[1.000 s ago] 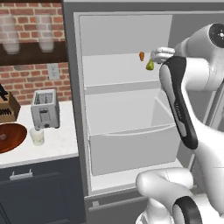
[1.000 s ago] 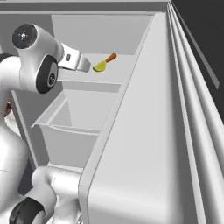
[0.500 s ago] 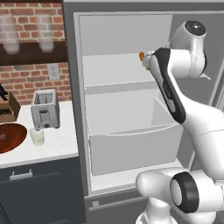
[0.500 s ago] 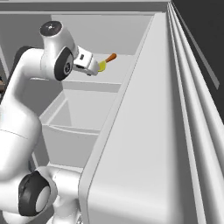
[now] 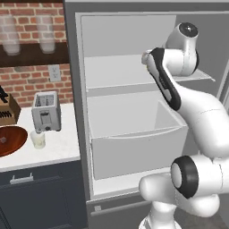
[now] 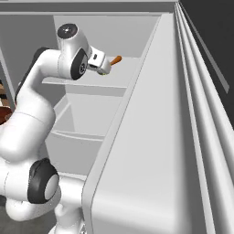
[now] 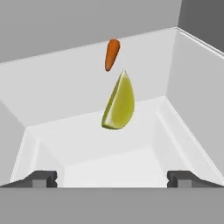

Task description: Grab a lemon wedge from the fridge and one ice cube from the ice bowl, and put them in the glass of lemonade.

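Fridge [image 5: 134,112] interior white; gripper [image 7: 112,177] spread wide, empty, facing lemon wedge [image 7: 119,103] just beside orange lump [image 7: 112,54].

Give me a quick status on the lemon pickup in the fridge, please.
Jaws open, empty, aimed into the fridge. Lemon wedge ahead, not yet between the fingertips. Small orange piece just beyond it.

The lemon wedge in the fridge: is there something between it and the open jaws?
Nothing visible is in the way. In the hand view the lemon wedge lies on the fridge shelf straight ahead of the open jaws. The small orange piece lies behind it, not in front.
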You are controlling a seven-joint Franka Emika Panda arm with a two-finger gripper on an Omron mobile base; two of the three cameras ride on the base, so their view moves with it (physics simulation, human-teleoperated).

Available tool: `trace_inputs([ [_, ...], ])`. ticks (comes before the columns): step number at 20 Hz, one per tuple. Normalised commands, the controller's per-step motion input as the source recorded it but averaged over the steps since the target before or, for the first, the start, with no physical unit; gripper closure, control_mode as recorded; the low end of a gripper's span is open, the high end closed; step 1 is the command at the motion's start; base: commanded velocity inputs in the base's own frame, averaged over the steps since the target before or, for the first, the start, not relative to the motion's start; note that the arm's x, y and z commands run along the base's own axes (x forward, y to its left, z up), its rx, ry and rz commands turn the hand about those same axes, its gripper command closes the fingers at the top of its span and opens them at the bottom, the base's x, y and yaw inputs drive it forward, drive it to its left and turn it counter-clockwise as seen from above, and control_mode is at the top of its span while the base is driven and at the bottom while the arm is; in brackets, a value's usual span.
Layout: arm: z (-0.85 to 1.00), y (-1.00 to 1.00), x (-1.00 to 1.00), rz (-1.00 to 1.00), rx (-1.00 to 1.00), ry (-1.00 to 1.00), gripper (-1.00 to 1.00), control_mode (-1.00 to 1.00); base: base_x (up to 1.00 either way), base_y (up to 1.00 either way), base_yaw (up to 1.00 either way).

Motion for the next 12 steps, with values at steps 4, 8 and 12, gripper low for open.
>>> trace_inputs([
  [4, 0.0, -0.14, 0.95, 0.0, 0.0, 0.05, -1.0, -1.0, 0.0, 0.0, 0.0],
  [8, 0.0, -0.14, 0.68, 0.0, 0.0, 0.09, -1.0, -1.0, 0.0, 0.0, 0.0],
  [12, -0.05, -0.19, 0.54, 0.0, 0.0, 0.14, -1.0, -1.0, 0.0, 0.0, 0.0],
])
